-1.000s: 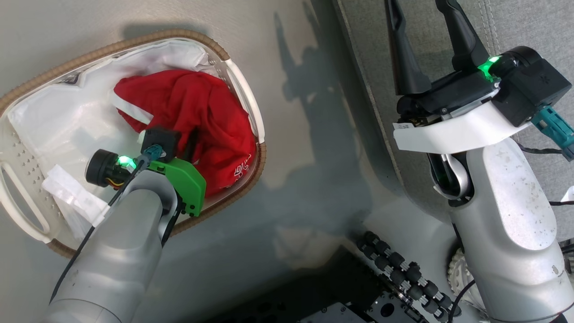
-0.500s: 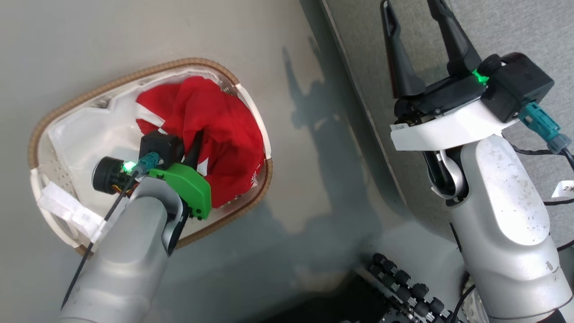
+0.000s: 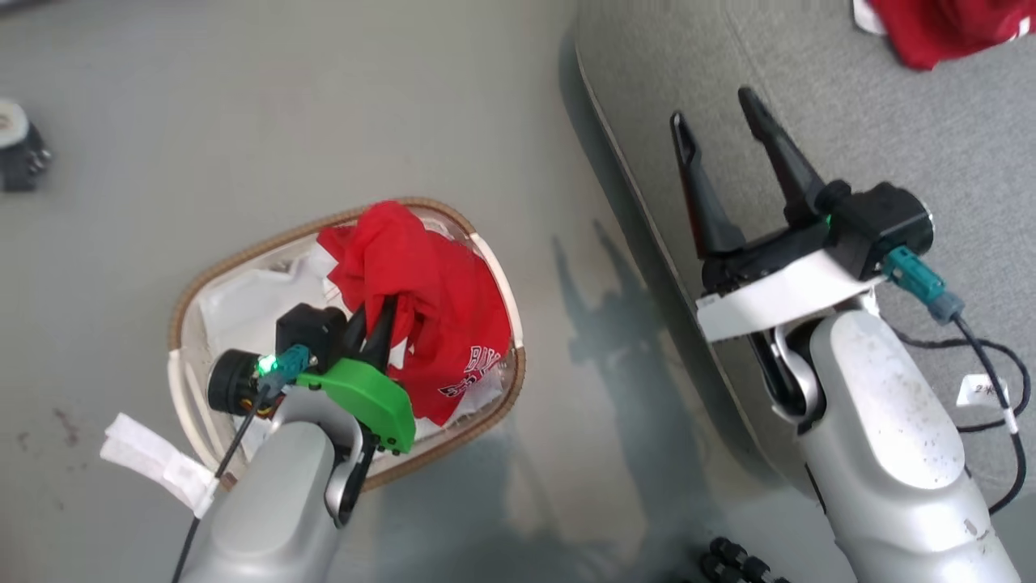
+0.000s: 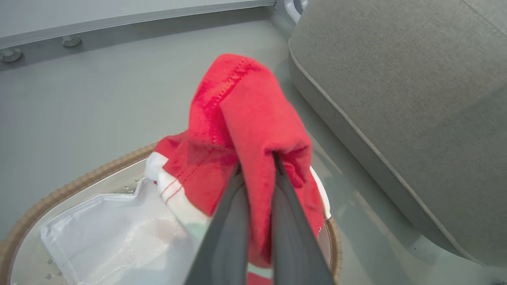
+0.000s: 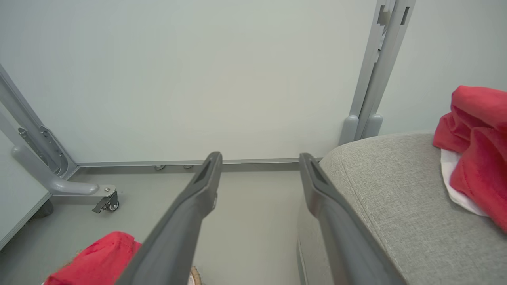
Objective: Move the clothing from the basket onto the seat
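A red garment (image 3: 421,283) with white trim and printed lettering hangs partly out of the white basket (image 3: 182,312) with the brown woven rim, which stands on the grey floor. My left gripper (image 3: 380,312) is shut on a fold of this clothing (image 4: 245,118) and holds it up above the basket's white liner (image 4: 119,233). My right gripper (image 3: 720,134) stands open with nothing between its fingers (image 5: 198,206), over the edge of the grey seat (image 3: 890,138). Another red and white garment (image 3: 947,28) lies on the seat at the far right (image 5: 475,138).
The seat's rounded edge (image 4: 356,126) runs close to the basket's right. A pale wall with a metal frame on castors (image 5: 103,198) stands behind. A small dark object (image 3: 20,146) sits on the floor at far left. Cables (image 3: 987,380) trail off my right arm.
My left gripper has closed on the red garment and lifted it partly out of the basket. The head camera has pulled back, so more of the floor and seat shows.
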`<state>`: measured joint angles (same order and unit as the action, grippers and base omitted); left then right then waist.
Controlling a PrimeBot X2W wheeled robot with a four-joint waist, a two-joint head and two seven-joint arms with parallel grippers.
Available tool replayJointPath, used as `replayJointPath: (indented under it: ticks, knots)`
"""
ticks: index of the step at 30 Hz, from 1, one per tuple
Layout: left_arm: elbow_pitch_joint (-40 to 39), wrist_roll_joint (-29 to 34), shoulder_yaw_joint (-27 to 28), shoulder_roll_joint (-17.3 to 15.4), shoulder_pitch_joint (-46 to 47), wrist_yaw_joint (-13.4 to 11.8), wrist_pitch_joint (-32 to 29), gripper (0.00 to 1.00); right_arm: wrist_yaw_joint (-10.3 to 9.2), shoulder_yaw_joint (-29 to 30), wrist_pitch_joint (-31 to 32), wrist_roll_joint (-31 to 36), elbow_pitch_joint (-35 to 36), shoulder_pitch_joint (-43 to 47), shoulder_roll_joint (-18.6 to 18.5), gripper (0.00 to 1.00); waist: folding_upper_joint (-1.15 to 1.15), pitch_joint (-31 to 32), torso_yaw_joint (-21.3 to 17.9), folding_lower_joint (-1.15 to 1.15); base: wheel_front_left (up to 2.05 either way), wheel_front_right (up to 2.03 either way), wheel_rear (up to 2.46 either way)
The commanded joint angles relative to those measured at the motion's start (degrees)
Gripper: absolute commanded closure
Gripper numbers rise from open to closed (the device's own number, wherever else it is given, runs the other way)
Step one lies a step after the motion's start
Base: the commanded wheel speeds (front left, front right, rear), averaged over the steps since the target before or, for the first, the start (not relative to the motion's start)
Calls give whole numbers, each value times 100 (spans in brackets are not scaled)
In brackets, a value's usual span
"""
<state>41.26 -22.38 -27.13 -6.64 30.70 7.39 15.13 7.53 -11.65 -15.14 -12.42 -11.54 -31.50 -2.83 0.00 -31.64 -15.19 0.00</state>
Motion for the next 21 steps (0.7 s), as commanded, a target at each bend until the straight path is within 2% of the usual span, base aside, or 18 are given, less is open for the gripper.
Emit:
replayJointPath:
  ticks: [1, 11, 21]
  knots:
    - [-116, 65, 83, 47, -200, 18, 2, 100, -8, 15, -1, 37, -51, 167, -24, 0, 0, 750, 393, 0, 0, 0, 0]
    - [-1066, 371, 486, 280, -862, 18, 3, 100, -8, 162, -1, 96, -262, 847, -23, 0, 0, 1718, 801, 0, 0, 0, 0]
    - [-1767, 480, 879, 353, -1237, 18, 3, 100, -8, 27, -1, 59, -502, 1446, -25, 0, 0, 2494, 972, 0, 0, 0, 0]
